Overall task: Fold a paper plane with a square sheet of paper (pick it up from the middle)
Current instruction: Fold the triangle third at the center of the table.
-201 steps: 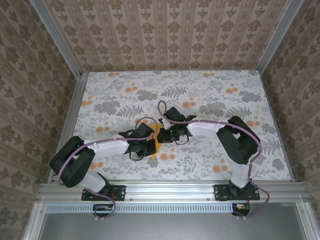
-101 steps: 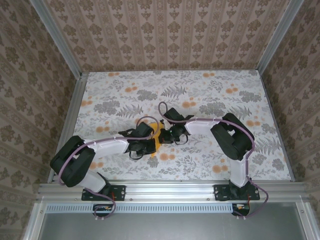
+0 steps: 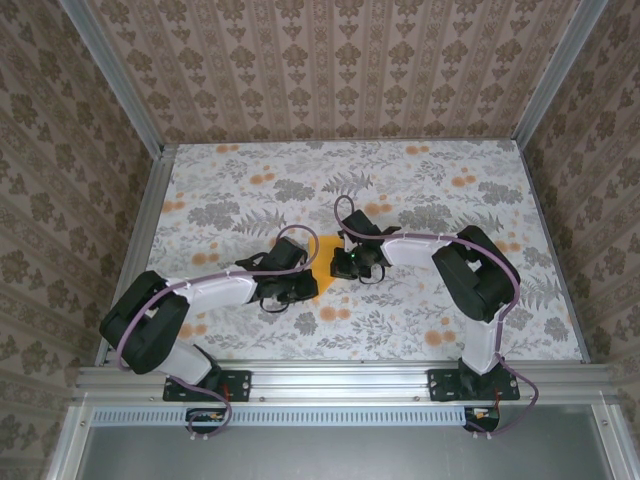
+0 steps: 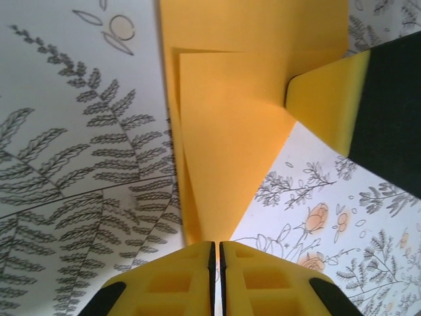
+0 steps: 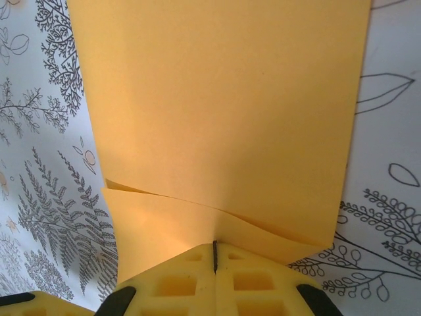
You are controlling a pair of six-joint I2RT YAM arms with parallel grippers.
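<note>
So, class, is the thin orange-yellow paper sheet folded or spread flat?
Folded: the orange-yellow paper sheet shows overlapping layers and stepped edges.

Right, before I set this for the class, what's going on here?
An orange-yellow sheet of paper is being folded over the middle of the floral table. The left gripper is part open around a folded point of it, and the right gripper is shut on another edge. The sheet is partly folded, with layers overlapping, not yet a dart shape.
</note>
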